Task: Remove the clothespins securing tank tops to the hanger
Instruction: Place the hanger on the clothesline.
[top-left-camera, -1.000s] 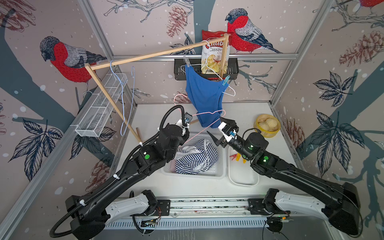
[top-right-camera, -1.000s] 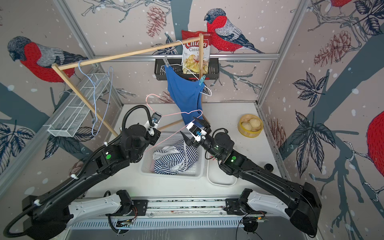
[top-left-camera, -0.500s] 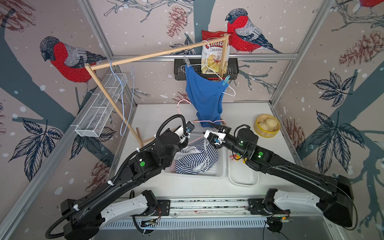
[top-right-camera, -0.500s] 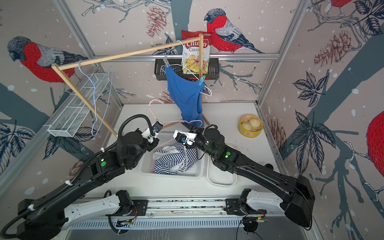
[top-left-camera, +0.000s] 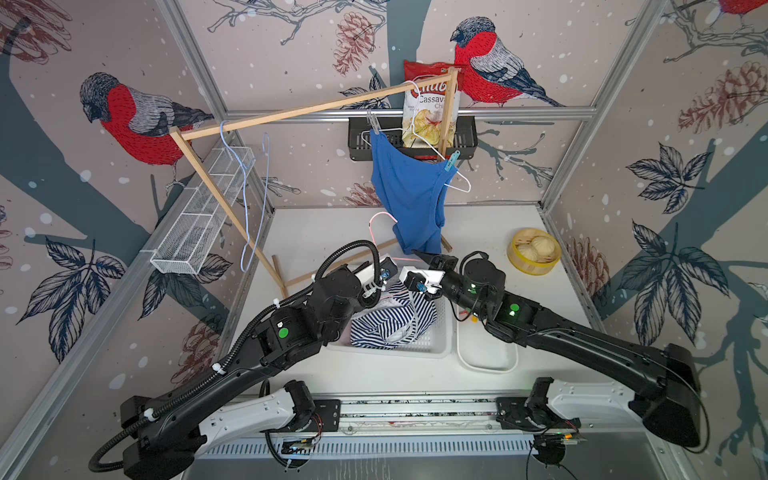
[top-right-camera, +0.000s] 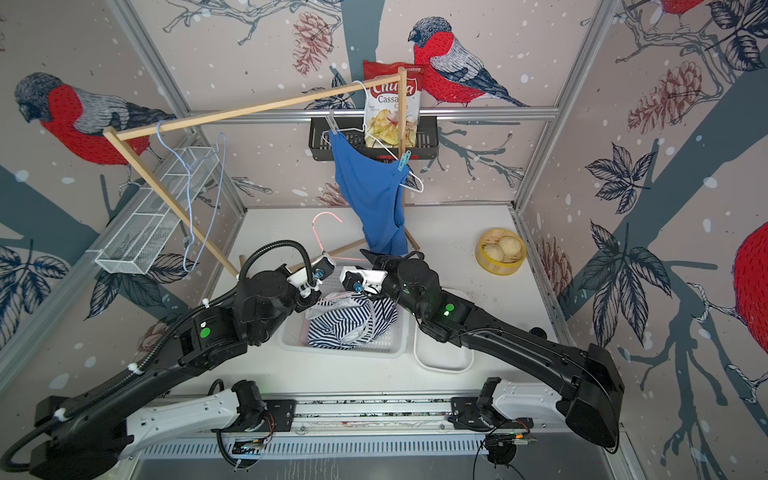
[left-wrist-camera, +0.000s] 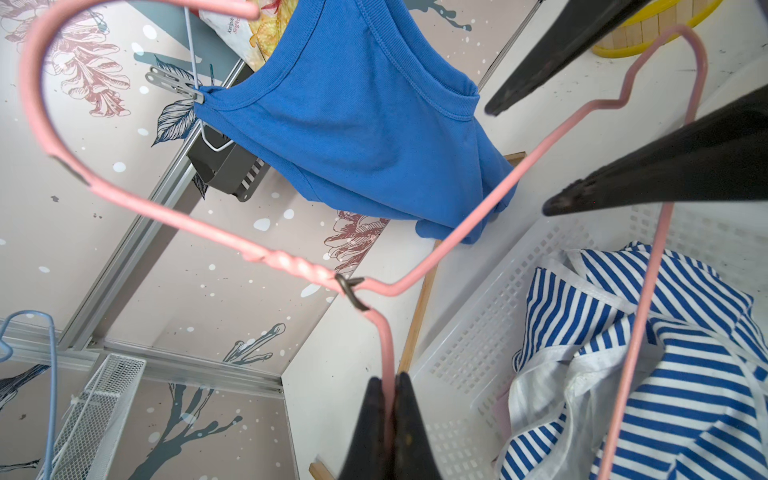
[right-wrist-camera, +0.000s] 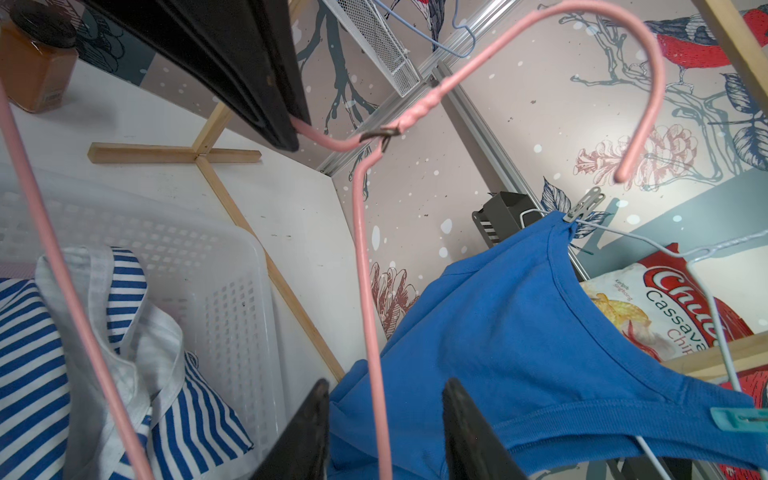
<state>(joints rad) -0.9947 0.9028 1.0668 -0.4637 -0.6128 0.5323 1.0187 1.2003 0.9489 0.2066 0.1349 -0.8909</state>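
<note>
Two clothespins: grey clothespin (top-left-camera: 374, 124) and teal clothespin (top-left-camera: 451, 161) pin the blue tank top (top-left-camera: 409, 195) to the white hanger (top-left-camera: 457, 183) on the wooden rack (top-left-camera: 291, 114).
Striped tank top (top-left-camera: 390, 324): crumpled in the white basket (top-left-camera: 432, 345).
Left gripper (left-wrist-camera: 387, 380): clamped tight on the pink hanger (left-wrist-camera: 291, 262), just beside its twisted neck.
Right gripper (right-wrist-camera: 386, 384): jaws apart, the pink wire passing between them, touching neither.

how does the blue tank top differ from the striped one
The blue tank top hangs from the white hanger, while the striped tank top lies crumpled in the white basket. The blue tank top is pinned by a grey clothespin and a teal clothespin; no pin shows on the striped tank top. The blue is plain; the striped is navy-and-white with white trim. Both are cloth tops.
</note>
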